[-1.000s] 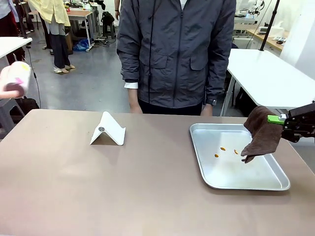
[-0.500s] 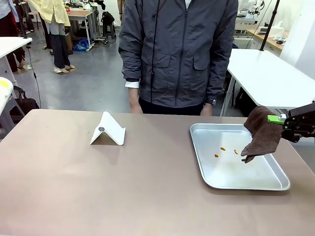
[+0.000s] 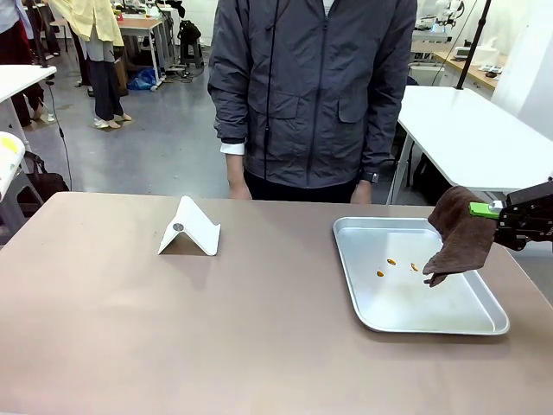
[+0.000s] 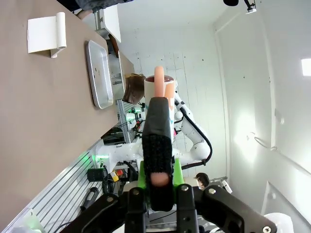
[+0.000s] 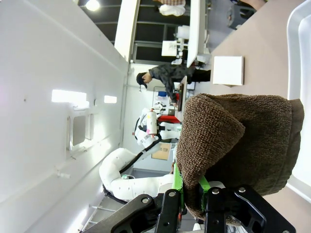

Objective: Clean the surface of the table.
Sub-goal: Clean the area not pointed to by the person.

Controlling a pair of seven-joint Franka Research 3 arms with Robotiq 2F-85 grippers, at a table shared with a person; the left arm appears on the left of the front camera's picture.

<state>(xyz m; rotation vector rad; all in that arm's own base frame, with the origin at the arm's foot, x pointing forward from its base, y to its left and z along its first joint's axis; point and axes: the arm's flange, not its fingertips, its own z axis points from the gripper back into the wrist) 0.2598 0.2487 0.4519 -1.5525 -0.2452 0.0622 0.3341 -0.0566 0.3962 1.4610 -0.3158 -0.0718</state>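
**Brown cloth hangs over crumb-dotted tray**

In the left wrist view, the left gripper has its jaws drawn close together on a white cylinder marked with pink and orange. What kind of thing the cylinder is cannot be made out.

The table, brownish-taupe and matte, fills the foreground of the front view, between the robot and a person in a dark grey jacket standing at its far edge. A white folded stand sits on the table's far left part. To the right lies a steel tray holding three small orange crumbs.

Above the tray's right side hangs a brown cloth, its lower corner over the metal. The right gripper has its jaws clamped tight on a fold of the cloth.
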